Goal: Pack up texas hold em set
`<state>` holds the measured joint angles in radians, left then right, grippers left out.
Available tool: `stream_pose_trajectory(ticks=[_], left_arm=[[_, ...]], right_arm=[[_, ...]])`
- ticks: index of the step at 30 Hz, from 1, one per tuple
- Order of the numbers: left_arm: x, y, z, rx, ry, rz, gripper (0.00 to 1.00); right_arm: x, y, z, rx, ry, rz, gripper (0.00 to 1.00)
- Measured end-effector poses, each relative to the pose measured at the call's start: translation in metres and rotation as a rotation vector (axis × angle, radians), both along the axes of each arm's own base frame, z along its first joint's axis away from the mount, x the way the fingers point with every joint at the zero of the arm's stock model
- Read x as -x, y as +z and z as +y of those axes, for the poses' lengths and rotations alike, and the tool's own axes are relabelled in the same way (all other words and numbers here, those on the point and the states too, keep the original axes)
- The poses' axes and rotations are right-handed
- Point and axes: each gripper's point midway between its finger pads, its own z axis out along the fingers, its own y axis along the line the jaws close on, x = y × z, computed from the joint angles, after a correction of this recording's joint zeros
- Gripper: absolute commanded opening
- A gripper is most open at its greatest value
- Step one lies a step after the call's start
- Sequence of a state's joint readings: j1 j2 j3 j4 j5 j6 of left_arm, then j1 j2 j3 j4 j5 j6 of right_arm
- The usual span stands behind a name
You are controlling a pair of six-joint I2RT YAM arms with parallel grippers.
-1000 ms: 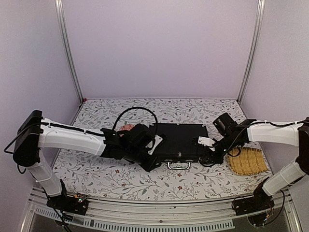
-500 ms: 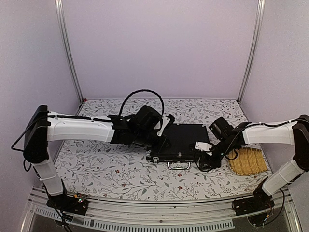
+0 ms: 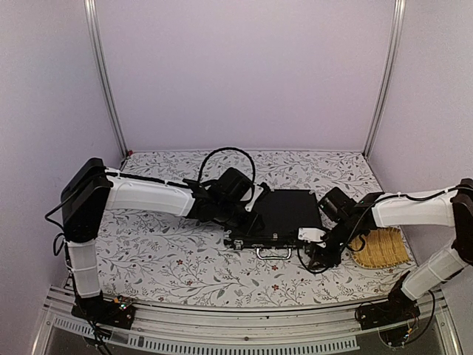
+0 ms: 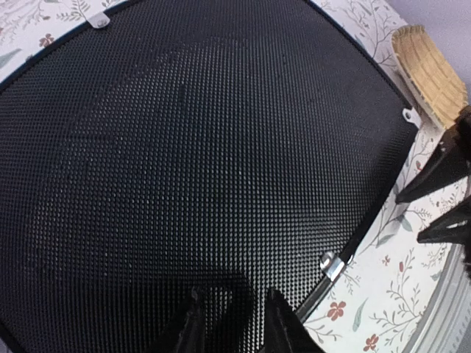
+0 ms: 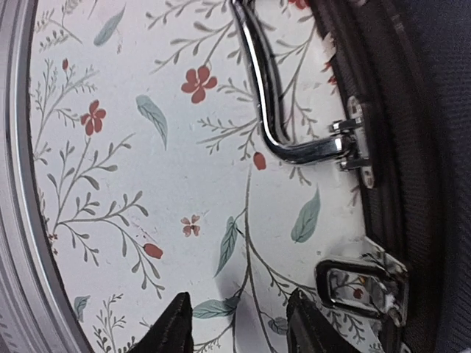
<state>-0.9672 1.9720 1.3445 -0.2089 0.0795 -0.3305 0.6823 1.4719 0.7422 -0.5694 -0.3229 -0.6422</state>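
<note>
Packing-up nears its close: the black briefcase (image 3: 284,214) lies flat on the flowered surface (image 3: 170,266), lid down. No chips or cards are in view outside it.

The left fingers (image 4: 232,327) sit low over the near-left part of the lid, only a narrow gap between them and nothing held. This looks like a position for pressing the lid down so the front seam holds closed. Whether the tips actually touch the dimpled cover cannot be told.

The right fingers (image 5: 239,323) are spread moderately and empty. They point down at bare surface just beside the front edge, with the silver handle (image 5: 261,81) lying flat to one side and a latch (image 5: 360,283) close to one tip. That placement suggests the latch is the next concern, though it is unclear whether it is already fastened.

For room, the handle side faces the arm bases with open surface in front of it. More open surface lies to the case's left and behind it. The right end is tighter, with a woven tray (image 3: 380,248) near that end and the right arm working between tray and case. A sideways swing there could knock the tray, so approaching from the front looks safer.
</note>
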Motion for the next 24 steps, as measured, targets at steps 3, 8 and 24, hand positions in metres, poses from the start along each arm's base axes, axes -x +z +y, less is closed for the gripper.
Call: stream_pose_trajectory(ticks=[3,8,24], left_arm=[[-0.006,0.000,-0.005,0.024,0.003,0.001,0.31],[-0.006,0.001,-0.006,0.039,0.009,0.010,0.31],[-0.007,0.000,-0.007,0.056,0.023,0.015,0.31]], right_arm=[[-0.007,0.032,0.000,-0.063,-0.009,-0.093,0.74],[-0.028,0.075,-0.009,-0.123,-0.055,-0.282,0.99],[-0.070,0.045,-0.032,-0.012,-0.120,-0.550,0.98]])
